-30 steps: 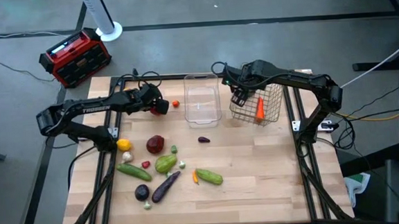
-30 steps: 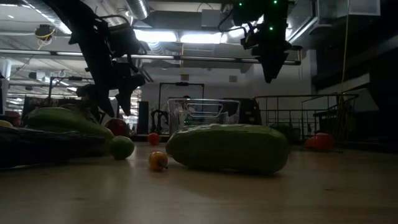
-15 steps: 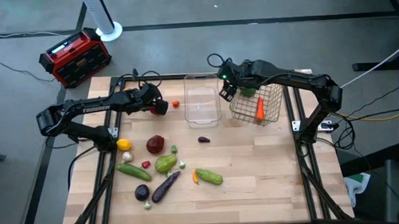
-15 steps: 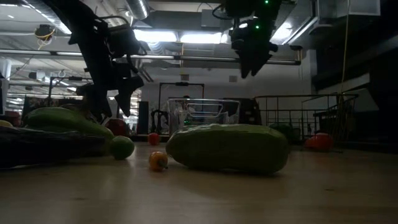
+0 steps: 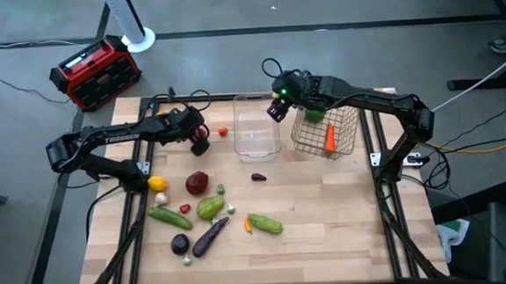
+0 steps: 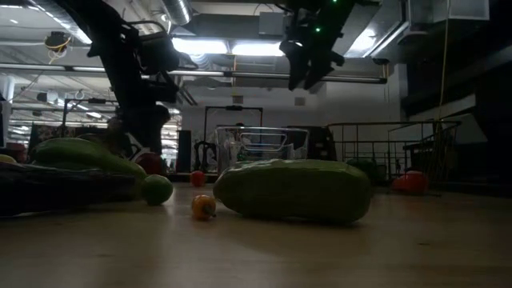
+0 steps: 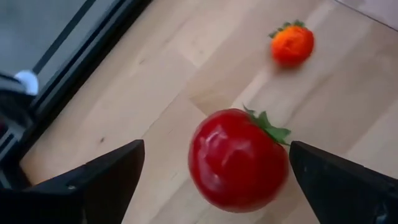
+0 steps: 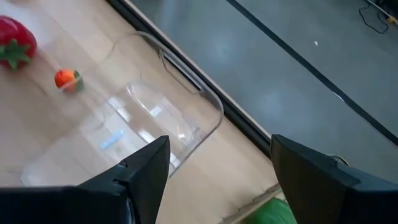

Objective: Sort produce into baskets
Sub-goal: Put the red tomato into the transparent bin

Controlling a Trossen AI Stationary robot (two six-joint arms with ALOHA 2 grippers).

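Note:
A red tomato-like fruit with a green stalk [image 7: 239, 158] lies on the table near the far left, also in the low view [image 6: 150, 162]. My left gripper [image 5: 198, 141] is low over it and open, one finger on either side and apart from it [image 7: 216, 149]. A small orange fruit [image 5: 223, 131] lies just beyond. My right gripper [image 5: 275, 112] is open and empty, high above the clear bin's [image 5: 255, 99] far right corner, also in the low view [image 6: 304, 76]. The wire basket [image 5: 342, 128] holds a carrot [image 5: 329, 138] and a green vegetable [image 5: 314, 115].
More produce lies mid-table: a lemon [image 5: 157, 183], a dark red apple [image 5: 196, 181], a green pepper [image 5: 209, 206], two cucumbers [image 5: 171, 218] [image 5: 265, 223], eggplants [image 5: 209, 236] [image 5: 180, 244] [image 5: 259, 177]. A red-black box [image 5: 95, 72] stands beyond the table's far left corner.
My right gripper has gone from over the wire basket toward the table's left edge and upward, and now stands over the clear bin's far right corner. My left gripper has opened wider around the red fruit, which has stayed in place.

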